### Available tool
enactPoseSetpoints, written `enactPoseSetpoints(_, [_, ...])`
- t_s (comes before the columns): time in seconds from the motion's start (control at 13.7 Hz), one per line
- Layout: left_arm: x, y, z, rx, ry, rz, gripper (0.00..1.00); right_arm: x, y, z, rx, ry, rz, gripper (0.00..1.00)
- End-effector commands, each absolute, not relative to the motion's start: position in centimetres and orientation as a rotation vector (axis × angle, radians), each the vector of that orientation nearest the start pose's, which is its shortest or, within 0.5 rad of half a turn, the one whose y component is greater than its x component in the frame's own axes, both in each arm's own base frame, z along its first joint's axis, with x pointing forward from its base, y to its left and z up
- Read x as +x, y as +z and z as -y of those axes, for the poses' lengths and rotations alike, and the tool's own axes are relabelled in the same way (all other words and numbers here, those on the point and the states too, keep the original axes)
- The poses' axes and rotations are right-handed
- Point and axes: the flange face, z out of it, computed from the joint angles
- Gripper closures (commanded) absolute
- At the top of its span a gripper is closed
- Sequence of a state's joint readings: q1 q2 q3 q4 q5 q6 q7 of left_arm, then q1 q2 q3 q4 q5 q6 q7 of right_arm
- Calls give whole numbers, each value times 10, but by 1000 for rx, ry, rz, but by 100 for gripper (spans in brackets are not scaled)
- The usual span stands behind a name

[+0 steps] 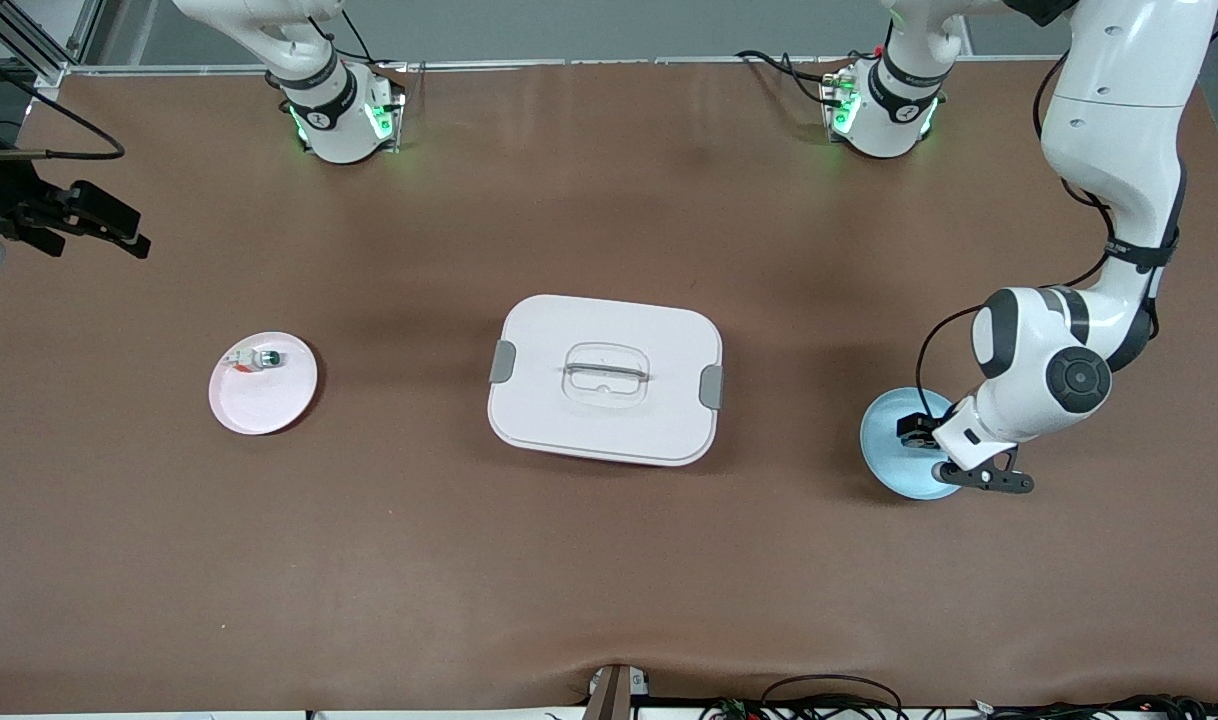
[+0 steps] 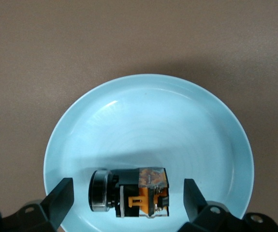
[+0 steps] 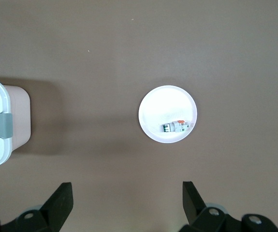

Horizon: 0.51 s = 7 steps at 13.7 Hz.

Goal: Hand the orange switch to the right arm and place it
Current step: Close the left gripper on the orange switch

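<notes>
Brown matting covers the table, with a lidded white box at its middle as the landmark. Toward the left arm's end from the box sits a blue plate, and the switch lies on it, untouched. The left gripper hangs low over that plate, fingers spread to either side of the switch, not yet pinching it. The right gripper waits high over the table toward the right arm's end from the box, fingers spread and empty, near a pink plate holding a white piece. Nothing is done so far, I judge: grasp, handover and placing all remain.
</notes>
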<state>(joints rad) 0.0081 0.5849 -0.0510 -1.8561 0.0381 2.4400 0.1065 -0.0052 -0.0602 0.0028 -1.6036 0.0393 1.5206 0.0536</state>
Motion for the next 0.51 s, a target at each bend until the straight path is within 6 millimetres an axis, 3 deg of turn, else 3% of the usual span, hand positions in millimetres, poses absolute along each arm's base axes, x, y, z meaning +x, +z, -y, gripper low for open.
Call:
enactPoseSetpoints(0.0, [635,203,24,-3120,-33,-304,0,526,645,0,-3097,18,-101,0])
enactPoseSetpoints(0.44, [633,192,23,-3120,-33,-309,0,526,645,0,-3097,21,-99,0])
